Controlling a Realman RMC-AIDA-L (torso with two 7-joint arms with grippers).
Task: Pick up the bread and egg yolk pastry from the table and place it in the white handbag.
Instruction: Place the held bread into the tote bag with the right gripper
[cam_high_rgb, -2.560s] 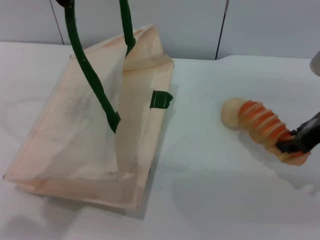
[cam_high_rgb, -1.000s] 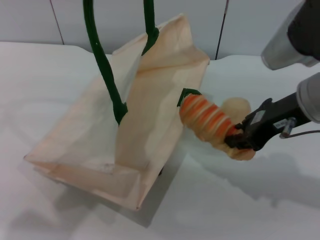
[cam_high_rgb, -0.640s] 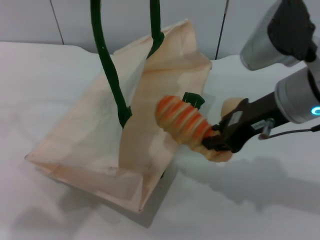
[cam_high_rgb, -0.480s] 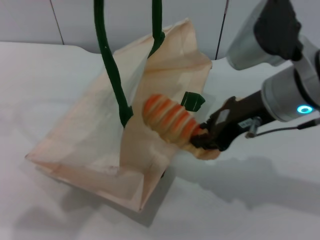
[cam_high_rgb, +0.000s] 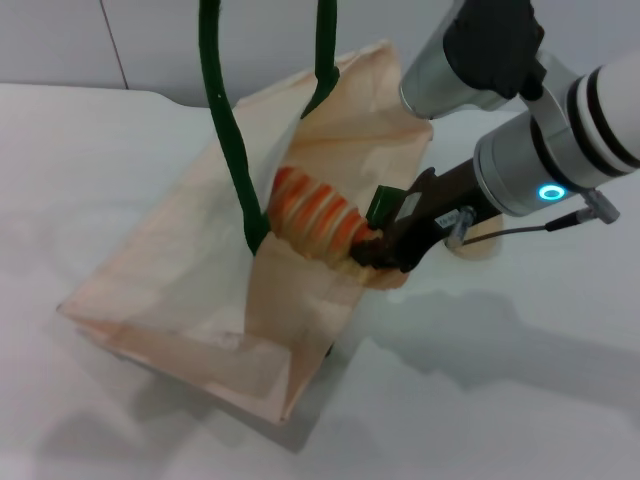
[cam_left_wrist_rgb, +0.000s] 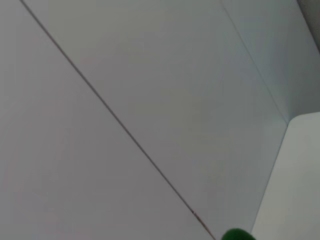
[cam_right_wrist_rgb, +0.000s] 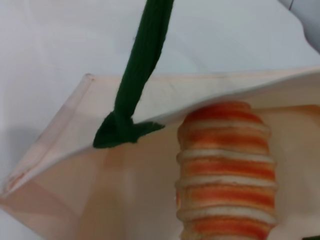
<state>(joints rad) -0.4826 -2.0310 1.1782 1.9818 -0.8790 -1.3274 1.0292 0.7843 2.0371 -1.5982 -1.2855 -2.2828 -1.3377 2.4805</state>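
Note:
The white handbag (cam_high_rgb: 170, 280) stands on the table with its mouth held open, its two green handles (cam_high_rgb: 222, 120) running up out of the head view. My right gripper (cam_high_rgb: 385, 250) is shut on one end of the striped bread (cam_high_rgb: 312, 212), whose other end pokes into the bag's mouth. In the right wrist view the bread (cam_right_wrist_rgb: 227, 175) lies inside the bag (cam_right_wrist_rgb: 65, 150) beside a green handle (cam_right_wrist_rgb: 142, 65). Behind the right gripper, the egg yolk pastry (cam_high_rgb: 482, 246) lies on the table, mostly hidden. The left gripper is out of view; its wrist view shows wall, a corner of the white table and a green handle tip (cam_left_wrist_rgb: 237, 235).
The white table (cam_high_rgb: 480, 400) stretches in front and to the right of the bag. A grey panelled wall (cam_high_rgb: 60, 40) runs along the back. The right arm's forearm (cam_high_rgb: 560, 140) hangs over the table's right side.
The right gripper has carried the bread leftward from the table's right side up into the bag's mouth. The bag's handles rose and shifted right, opening the bag wider.

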